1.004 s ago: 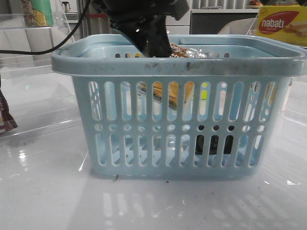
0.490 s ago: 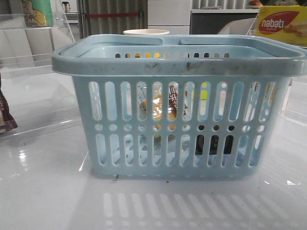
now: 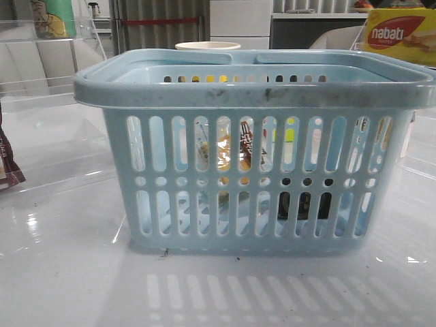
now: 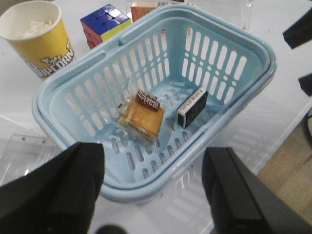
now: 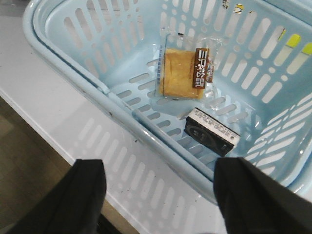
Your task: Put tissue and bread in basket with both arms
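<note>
Down on the floor of the basket [image 4: 73, 73] the bread [image 4: 142, 116] leans against the wall in its clear wrapper, label up, with the tissue [image 4: 192, 108] just beside it, the two not quite touching. Both arms sit above the rim with nothing in them: left gripper [image 4: 153, 187] has its fingers spread wide, right gripper [image 5: 161, 197] is spread apart too. Popcorn cup [image 4: 38, 38] and puzzle cube [image 4: 105, 24] stand outside the basket.

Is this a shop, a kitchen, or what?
Probably a robot practice room, not a shop: a white table holds a blue basket, a popcorn cup and a puzzle cube, with clear plastic dividers around.
</note>
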Robot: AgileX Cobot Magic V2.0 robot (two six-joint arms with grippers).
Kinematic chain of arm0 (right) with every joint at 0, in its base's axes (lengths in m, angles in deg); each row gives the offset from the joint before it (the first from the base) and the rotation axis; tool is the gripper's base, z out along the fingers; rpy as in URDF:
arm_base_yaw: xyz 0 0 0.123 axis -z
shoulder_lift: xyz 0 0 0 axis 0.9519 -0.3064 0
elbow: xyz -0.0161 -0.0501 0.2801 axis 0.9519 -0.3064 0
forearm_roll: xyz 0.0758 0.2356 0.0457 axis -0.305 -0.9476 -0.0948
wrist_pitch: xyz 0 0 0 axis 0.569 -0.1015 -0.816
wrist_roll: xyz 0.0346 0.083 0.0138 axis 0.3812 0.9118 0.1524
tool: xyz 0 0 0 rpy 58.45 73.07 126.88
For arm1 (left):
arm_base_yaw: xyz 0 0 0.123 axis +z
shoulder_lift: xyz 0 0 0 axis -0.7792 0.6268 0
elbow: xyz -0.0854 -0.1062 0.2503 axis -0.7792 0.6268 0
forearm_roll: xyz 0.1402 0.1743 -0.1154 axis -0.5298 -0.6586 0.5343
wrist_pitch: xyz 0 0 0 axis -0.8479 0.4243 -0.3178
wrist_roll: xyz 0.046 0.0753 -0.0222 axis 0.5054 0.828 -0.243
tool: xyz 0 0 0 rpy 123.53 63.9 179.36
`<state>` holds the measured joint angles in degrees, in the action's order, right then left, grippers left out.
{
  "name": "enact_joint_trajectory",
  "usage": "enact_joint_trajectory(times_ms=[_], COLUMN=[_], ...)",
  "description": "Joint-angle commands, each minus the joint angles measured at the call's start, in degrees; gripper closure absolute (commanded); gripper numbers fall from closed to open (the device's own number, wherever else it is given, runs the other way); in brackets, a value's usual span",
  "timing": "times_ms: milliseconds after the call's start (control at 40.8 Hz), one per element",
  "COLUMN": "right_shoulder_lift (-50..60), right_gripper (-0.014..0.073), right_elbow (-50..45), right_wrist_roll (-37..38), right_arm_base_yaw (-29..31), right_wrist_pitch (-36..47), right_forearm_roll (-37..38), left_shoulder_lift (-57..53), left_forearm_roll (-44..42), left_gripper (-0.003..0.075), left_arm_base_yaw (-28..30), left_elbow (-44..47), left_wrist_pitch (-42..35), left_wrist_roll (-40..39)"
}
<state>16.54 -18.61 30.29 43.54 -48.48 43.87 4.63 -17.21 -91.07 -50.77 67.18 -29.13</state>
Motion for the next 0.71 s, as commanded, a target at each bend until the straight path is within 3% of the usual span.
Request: enact_joint_trajectory(times_ms=[0,318,686], right_shoulder_lift=[0.97,0.78,7.11], right_gripper=[0.0023,0.0023,0.0023], right_elbow=[1.53,1.48,-2.21], right_wrist_roll=[-0.68,-0.68,0.29], right_arm_base_yaw=[0.08,0.08,0.19], right_wrist_pitch=[3.81,3.25,-0.79], right_forearm_roll=[-0.63,1.33,3.96], left_shoulder_lift=[-4.96,-13.63,-13.64], left_forearm_roll=[0.35,0.35,0.21], left_gripper=[0.0232,0.0232,0.0232], left_arm_base_yaw=[0.08,0.08,0.08], left_elbow=[3.12,17.4,18.96], left_wrist_pitch=[-3.63,-6.12,-8.26], left_wrist_roll=[0.1,0.1,0.1])
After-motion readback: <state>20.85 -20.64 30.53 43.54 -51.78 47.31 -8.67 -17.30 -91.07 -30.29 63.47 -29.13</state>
